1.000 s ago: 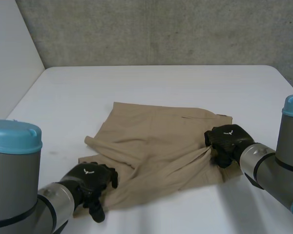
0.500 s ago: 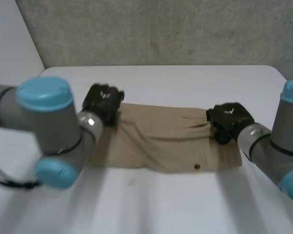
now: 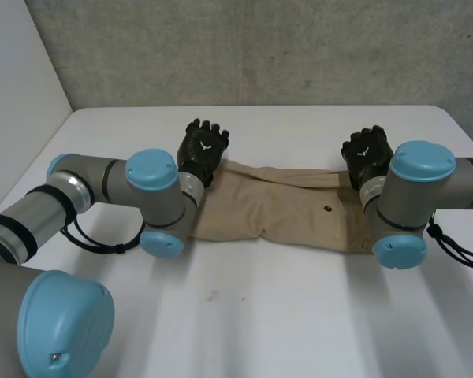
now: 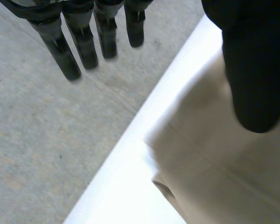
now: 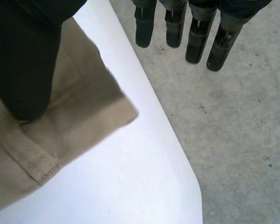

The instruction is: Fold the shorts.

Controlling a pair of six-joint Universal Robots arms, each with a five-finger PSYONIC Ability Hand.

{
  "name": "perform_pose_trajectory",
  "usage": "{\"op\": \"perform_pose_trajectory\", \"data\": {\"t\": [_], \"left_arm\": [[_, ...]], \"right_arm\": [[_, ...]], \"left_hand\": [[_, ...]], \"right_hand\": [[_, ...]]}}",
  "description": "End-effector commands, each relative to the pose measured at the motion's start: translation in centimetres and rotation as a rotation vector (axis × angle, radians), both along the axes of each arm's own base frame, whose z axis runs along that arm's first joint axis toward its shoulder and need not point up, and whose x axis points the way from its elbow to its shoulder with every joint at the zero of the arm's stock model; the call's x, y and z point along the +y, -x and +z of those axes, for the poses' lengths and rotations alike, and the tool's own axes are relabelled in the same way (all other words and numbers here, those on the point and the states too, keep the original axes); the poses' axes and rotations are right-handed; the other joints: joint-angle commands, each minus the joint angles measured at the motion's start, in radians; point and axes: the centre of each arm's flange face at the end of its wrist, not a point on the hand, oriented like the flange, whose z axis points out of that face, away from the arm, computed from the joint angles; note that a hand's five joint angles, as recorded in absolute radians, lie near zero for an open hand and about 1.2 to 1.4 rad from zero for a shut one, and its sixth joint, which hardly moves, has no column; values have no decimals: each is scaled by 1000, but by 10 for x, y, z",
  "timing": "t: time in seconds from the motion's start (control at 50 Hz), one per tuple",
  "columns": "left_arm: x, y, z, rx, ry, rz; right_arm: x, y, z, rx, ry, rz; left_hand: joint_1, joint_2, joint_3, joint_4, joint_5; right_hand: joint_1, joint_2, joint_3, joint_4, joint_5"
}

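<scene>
on my head view the tan fabric shorts [image 3: 276, 209] lie in a long flat band across the middle of the white table [image 3: 260, 315], running from 9 o'clock to 3 o'clock, with a small dark button [image 3: 328, 209] showing on the 3 o'clock half. the black left hand [image 3: 203, 150] sits at the band's 10 o'clock corner and the black right hand [image 3: 366, 153] at its 2 o'clock corner — both along the far edge, toward the grey concrete wall [image 3: 299, 47]. in the left wrist view the fingers [image 4: 84, 42] are straight and reach out past the table's edge, the thumb [image 4: 254, 70] hangs over the cloth well apart from them, and nothing is gripped; whether the thumb touches the cloth i cannot tell. the right wrist view reads the same — fingers [image 5: 196, 42] straight beyond the table edge, thumb [image 5: 25, 60] over the hemmed corner of the shorts, hand spread wide and holding nothing
</scene>
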Motion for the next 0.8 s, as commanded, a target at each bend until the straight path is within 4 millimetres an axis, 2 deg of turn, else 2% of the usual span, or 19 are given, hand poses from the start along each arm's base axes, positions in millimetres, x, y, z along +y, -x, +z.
{"op": "perform_pose_trajectory", "data": {"t": [0.02,0.04,0.06,0.14,0.2,0.22,0.26,0.32,0.36,0.42,0.44,0.48,0.56,0.58,0.64,0.68,0.72,0.74,0.8], "left_arm": [[3,-3,42,94,135,27],[4,-6,49,102,145,34],[7,-9,61,113,156,43],[19,-18,80,115,150,55],[30,-24,82,96,113,55],[39,-30,80,80,72,52],[49,-35,77,62,24,47],[65,-45,66,31,-78,46],[71,-49,60,16,-129,49],[83,-58,47,-27,-243,58],[87,-62,43,-43,-295,66],[92,-69,37,-65,-378,83],[97,-79,31,-82,-475,105],[97,-81,30,-85,-493,112],[96,-83,28,-84,-500,118],[94,-85,27,-84,-502,127],[92,-87,27,-83,-503,133],[91,-88,26,-83,-506,138],[90,-89,25,-85,-509,140]], "right_arm": [[11,5,57,-209,43,4],[14,7,64,-242,42,6],[19,8,82,-308,52,20],[37,10,104,-367,14,83],[45,17,108,-364,-46,102],[49,24,107,-357,-99,98],[51,30,105,-357,-144,90],[54,37,98,-393,-234,87],[49,40,97,-462,-271,96],[41,45,90,-549,-326,121],[34,45,75,-606,-394,142],[25,40,57,-670,-478,168],[10,39,35,-730,-555,156],[1,40,27,-742,-560,142],[-9,40,17,-745,-565,133],[-18,40,8,-745,-559,118],[-24,42,4,-744,-550,102],[-30,43,0,-742,-537,84],[-39,46,-6,-735,-509,38]], "left_hand": [[-49,-127,-135,-137,-127],[-49,-127,-135,-137,-127],[-49,-127,-135,-137,-127],[-49,-127,-135,-137,-127],[-28,-106,-114,-115,-106],[-7,-85,-94,-95,-85],[-7,-85,-93,-95,-85],[19,-59,-67,-68,-59],[40,-38,-47,-48,-38],[66,-12,-20,-21,-12],[72,-6,-14,-15,-6],[72,-6,-14,-15,-6],[72,-6,-14,-15,-6],[69,-9,-17,-18,-9],[67,-12,-20,-21,-12],[61,-17,-26,-27,-18],[58,-20,-29,-30,-21],[52,-26,-35,-36,-27],[49,-29,-38,-39,-30]], "right_hand": [[-40,-68,-75,-80,-97],[-40,-68,-75,-80,-97],[-40,-68,-75,-80,-97],[-40,-68,-75,-80,-97],[-40,-68,-75,-80,-97],[-40,-68,-75,-80,-97],[96,67,60,55,38],[428,399,393,388,370],[680,651,644,639,622],[827,799,792,787,770],[927,898,891,886,869],[1033,1004,997,992,975],[1042,1014,1007,1002,985],[1048,1020,1013,1008,991],[1048,1020,1013,1008,991],[1019,990,984,979,961],[896,868,861,856,839],[590,562,555,550,533],[-40,-68,-75,-80,-97]]}}
